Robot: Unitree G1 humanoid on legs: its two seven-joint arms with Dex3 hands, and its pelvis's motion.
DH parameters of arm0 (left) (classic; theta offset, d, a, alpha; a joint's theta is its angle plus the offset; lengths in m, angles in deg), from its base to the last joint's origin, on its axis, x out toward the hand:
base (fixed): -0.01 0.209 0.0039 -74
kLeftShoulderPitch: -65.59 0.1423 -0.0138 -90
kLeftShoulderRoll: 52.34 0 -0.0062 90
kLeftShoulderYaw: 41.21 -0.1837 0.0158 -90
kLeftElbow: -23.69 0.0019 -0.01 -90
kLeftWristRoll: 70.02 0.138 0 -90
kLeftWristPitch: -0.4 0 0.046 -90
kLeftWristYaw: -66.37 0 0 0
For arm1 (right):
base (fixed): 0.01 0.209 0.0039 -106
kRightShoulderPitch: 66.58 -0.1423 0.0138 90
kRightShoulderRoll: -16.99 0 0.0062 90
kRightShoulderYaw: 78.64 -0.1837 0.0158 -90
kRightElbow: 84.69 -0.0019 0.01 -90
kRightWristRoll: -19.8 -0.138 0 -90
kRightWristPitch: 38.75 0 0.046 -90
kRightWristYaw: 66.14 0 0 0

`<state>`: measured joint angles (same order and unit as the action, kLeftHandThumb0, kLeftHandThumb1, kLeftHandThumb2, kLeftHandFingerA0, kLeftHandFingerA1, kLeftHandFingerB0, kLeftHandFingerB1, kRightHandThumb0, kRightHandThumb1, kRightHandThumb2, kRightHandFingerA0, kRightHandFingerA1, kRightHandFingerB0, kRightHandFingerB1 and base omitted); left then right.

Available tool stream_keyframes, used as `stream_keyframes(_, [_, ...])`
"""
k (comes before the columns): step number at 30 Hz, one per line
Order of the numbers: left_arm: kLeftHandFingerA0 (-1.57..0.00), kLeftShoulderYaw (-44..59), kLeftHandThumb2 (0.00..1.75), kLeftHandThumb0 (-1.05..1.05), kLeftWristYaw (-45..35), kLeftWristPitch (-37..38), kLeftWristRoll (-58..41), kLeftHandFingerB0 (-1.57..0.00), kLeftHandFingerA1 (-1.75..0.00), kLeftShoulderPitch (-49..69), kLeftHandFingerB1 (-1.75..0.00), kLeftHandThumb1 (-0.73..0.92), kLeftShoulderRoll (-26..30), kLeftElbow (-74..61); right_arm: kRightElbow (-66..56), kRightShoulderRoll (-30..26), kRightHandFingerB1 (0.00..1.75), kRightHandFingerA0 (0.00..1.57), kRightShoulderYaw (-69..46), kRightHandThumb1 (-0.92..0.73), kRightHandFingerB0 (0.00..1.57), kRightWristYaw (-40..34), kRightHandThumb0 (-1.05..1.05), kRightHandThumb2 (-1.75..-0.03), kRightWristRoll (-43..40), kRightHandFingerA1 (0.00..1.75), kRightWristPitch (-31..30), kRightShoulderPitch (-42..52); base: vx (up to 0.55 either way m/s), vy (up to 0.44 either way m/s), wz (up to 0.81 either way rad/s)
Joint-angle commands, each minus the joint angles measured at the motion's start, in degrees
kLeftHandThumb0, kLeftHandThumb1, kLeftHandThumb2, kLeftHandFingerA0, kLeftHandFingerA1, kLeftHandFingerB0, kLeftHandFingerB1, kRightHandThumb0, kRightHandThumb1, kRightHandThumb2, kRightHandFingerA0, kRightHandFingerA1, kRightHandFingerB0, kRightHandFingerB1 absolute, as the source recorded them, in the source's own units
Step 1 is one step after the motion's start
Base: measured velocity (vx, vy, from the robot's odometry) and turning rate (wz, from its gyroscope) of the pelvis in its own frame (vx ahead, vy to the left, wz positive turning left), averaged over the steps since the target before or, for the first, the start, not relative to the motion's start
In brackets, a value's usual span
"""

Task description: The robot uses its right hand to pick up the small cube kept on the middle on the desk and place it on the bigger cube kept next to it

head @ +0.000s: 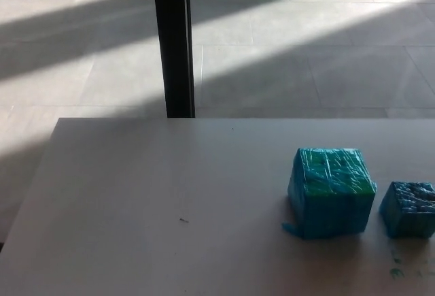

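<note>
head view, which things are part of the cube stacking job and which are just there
For the job:
- small cube
- bigger cube
- desk

Just there:
- black post
- tiled floor
- green smudges on the desk

No robot hand is in view.

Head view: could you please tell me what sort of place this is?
Probably an indoor hall or lab: a plain white desk on a sunlit grey tiled floor, beside a black upright post.

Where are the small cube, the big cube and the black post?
small cube (408, 209): head view, front face.
big cube (332, 194): head view, front face near top edge.
black post (172, 44): head view, middle of shaft.
</note>
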<state>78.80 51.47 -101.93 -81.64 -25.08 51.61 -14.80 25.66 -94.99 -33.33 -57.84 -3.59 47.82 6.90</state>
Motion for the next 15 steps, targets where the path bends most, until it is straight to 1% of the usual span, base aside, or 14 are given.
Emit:
stream_keyframes(1, [-0.39, 0.12, 0.67, -0.88, -0.59, -1.74, -1.21, -0.36, -0.55, 0.37, -0.38, 0.88, 1.82, -0.36, -10.53, 0.41, 0.49, 0.05, 8.77, -0.6, 0.0, 3.25, -0.31, -1.08, 1.39, 0.52, -2.52, 0.24, 0.0, 0.0, 0.0])
stream_keyframes(3, [-0.39, -0.02, 0.67, -0.89, -0.74, -1.53, -1.17, -0.36, -0.55, 0.4, -0.38, 0.88, 1.85, -0.44, -12.56, -0.15, 0.49, 0.05, 11.97, -0.61, 0.0, 5.11, -0.31, -1.09, 2.41, 0.53, -2.32, 1.05, 0.0, 0.0, 0.0])
stream_keyframes(4, [-0.41, 0.13, 0.66, -0.89, -0.34, -1.83, -1.27, -0.38, -0.56, 0.23, -0.39, 0.86, 1.91, -0.25, -13.65, 0.13, 0.48, 0.05, 13.91, -0.56, 0.0, 4.9, -0.32, -1.06, 2.55, 0.52, -3.54, 0.96, 0.0, 0.0, 0.0])
stream_keyframes(5, [-0.37, 0.21, 0.83, -0.95, -0.23, -2.31, -1.44, -0.32, -0.57, 0.42, -0.43, 0.73, 1.87, -0.88, -13.97, -0.24, 0.48, 0.04, 16.28, -0.57, 0.0, 5.62, -0.32, -1.06, 3.83, 0.51, -3.42, 1.17, 0.0, 0.0, 0.0])
stream_keyframes(6, [-0.37, 0.0, 0.83, -0.95, -0.71, -2.42, -1.45, -0.32, -0.57, 0.73, -0.43, 0.73, 1.96, -1.42, -13.98, -0.77, 0.48, 0.04, 18.49, -0.57, 0.0, 6.17, -0.32, -1.06, 5.46, 0.51, -2.77, 1.51, 0.0, 0.0, 0.0])
stream_keyframes(7, [-0.38, 0.14, 0.66, -0.89, -0.75, -2.45, -1.64, -0.35, -0.54, 0.81, -0.39, 0.87, 1.91, -1.55, -13.26, -0.92, 0.48, 0.04, 19.78, -0.53, 0.0, 6.5, -0.33, -1.04, 6.13, 0.51, -2.28, 1.38, 0.0, 0.0, 0.0])
stream_keyframes(8, [-0.37, 0.16, 0.82, -0.95, -0.74, -2.65, -1.73, -0.32, -0.57, 1.04, -0.43, 0.73, 1.87, -2.01, -11.77, -1.06, 0.49, 0.05, 21.25, -0.54, 0.0, 8.06, -0.32, -1.04, 6.45, 0.52, -1.16, 1.11, 0.0, 0.0, 0.0])
stream_keyframes(9, [-0.36, -0.03, 0.82, -0.94, -0.65, -2.64, -1.58, -0.32, -0.56, 0.94, -0.43, 0.72, 1.92, -1.82, -11.09, -1.99, 0.48, 0.03, 23.09, -0.48, 0.0, 8.95, -0.34, -1.01, 7.64, 0.51, -1.36, 1.16, 0.0, 0.0, 0.0])
stream_keyframes(10, [-0.4, -0.28, 0.66, -0.89, -0.44, -2.23, -1.28, -0.36, -0.53, 0.72, -0.38, 0.88, 1.98, -1.23, -10.31, -3.06, 0.48, 0.03, 25.48, -0.44, 0.0, 8.9, -0.35, -1.0, 9.88, 0.51, -1.95, 0.94, 0.0, 0.0, 0.0])
stream_keyframes(11, [-0.4, -0.44, 0.66, -0.89, -0.43, -2.23, -1.23, -0.36, -0.53, 0.64, -0.38, 0.88, 2.02, -1.21, -10.27, -3.35, 0.48, 0.03, 25.68, -0.44, 0.0, 8.77, -0.35, -1.0, 9.87, 0.51, -1.87, 1.24, 0.0, 0.0, 0.0])
stream_keyframes(12, [-0.4, -0.49, 0.66, -0.89, -0.37, -2.02, -1.18, -0.37, -0.53, 0.42, -0.38, 0.88, 2.06, -0.8, -9.95, -3.47, 0.27, 0.19, 26.2, -0.63, 0.18, 8.76, -0.64, -0.6, 10.04, 0.38, -2.13, 1.11, 0.0, 0.0, 0.0])
stream_keyframes(15, [-0.39, -0.36, 0.66, -0.89, -0.13, -2.37, -1.56, -0.36, -0.54, 0.33, -0.39, 0.87, 2.05, -1.04, -6.62, -3.83, 0.28, 0.23, 30.58, -0.63, 0.21, 9.7, -0.61, -0.59, 12.42, 0.39, -2.86, -0.9, 0.0, 0.0, 0.0])
